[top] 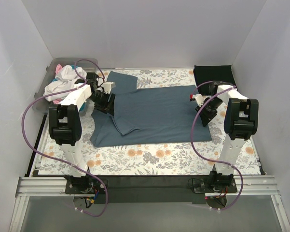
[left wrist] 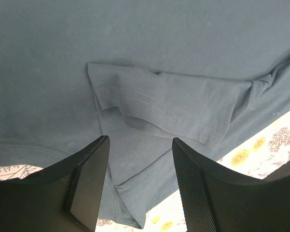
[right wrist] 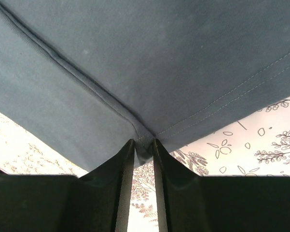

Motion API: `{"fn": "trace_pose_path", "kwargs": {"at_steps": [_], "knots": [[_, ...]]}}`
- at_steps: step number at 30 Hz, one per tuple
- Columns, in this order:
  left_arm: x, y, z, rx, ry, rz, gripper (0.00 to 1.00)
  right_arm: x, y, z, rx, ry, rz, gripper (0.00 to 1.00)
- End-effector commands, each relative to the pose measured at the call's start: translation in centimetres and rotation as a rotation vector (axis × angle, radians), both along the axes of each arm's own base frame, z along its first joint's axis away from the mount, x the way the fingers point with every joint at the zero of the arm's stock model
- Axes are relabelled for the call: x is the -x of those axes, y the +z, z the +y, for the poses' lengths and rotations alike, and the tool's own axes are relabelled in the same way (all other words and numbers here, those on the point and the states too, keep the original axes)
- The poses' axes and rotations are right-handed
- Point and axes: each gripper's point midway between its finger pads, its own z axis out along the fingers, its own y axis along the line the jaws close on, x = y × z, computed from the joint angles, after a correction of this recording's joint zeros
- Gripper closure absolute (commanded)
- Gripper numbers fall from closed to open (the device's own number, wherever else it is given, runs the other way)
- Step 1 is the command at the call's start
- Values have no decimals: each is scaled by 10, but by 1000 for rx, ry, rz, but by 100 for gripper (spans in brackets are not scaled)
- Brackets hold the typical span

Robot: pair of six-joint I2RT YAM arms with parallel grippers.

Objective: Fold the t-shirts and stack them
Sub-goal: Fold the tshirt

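The large slate blue-grey t-shirt (top: 154,113) lies spread across the floral cloth, one sleeve folded in over its body (left wrist: 169,106). My left gripper (top: 105,100) hovers over the shirt's left part, open and empty, with its fingers (left wrist: 89,181) on either side of a fold. My right gripper (top: 199,102) is at the shirt's right edge. It is shut on a hem corner (right wrist: 144,145) where a seam meets the stitched hem. A folded black t-shirt (top: 212,75) lies at the back right. White, pink and teal shirts (top: 62,82) are heaped at the back left.
The clear plastic bin (top: 42,89) holding the heaped shirts stands at the back left, close to my left arm. The floral table cloth (top: 149,157) shows in front of the shirt. White walls close in the back and both sides.
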Motion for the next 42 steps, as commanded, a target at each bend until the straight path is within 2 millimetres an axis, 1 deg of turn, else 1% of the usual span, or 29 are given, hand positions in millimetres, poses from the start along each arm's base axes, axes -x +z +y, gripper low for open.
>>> {"fn": "trace_pose_path", "kwargs": {"at_steps": [1, 4, 5, 6, 9, 12, 16, 19, 22, 26, 28, 29, 30, 33, 34, 35, 40, 42], "knots": [[-14, 17, -1, 0, 7, -72, 46, 2, 14, 2, -2, 22, -37, 73], [-15, 16, -1, 2, 11, -70, 48, 1, 17, 2, -2, 23, -43, 83], [-16, 16, -1, 3, 11, -73, 48, 1, 18, 2, 1, 23, -43, 93], [-17, 15, -1, -1, 16, -71, 51, 0, 18, 1, 2, 23, -46, 99], [-21, 9, 2, -16, 22, -73, 54, -1, 20, 1, 3, 23, -52, 99], [-21, 4, 1, -23, 13, -70, 53, -2, 22, 1, 3, 23, -55, 99], [-24, 0, -6, -11, 4, -67, 50, -3, 23, 2, -2, 24, -59, 99], [-24, -11, -14, -18, -9, -54, 49, -4, 24, 2, -3, 23, -60, 99], [-25, -16, -17, -19, -6, -48, 49, -4, 25, 2, -3, 24, -64, 99], [-24, -19, -21, -23, -10, -40, 59, -5, 28, 2, 0, 26, -69, 99], [-24, -17, -21, -25, -8, -41, 71, -5, 29, 1, 1, 28, -71, 99], [-24, -16, -21, -26, -7, -42, 75, -5, 29, 1, 2, 28, -74, 99], [-25, -13, -21, -28, -6, -48, 84, -6, 30, 1, 3, 28, -75, 99], [-24, -5, -19, -36, -1, -64, 98, -6, 30, 1, 5, 29, -77, 99], [-24, -2, -18, -39, 2, -67, 100, -6, 31, 1, 6, 29, -79, 99], [-25, 7, -18, -38, 1, -87, 100, -7, 31, 0, 8, 32, -84, 99], [-27, 29, -17, -40, 2, -123, 100, -10, 38, -1, 13, 35, -105, 99], [-32, 38, -16, -45, 7, -148, 100, -12, 40, -1, 13, 37, -115, 99]]}}
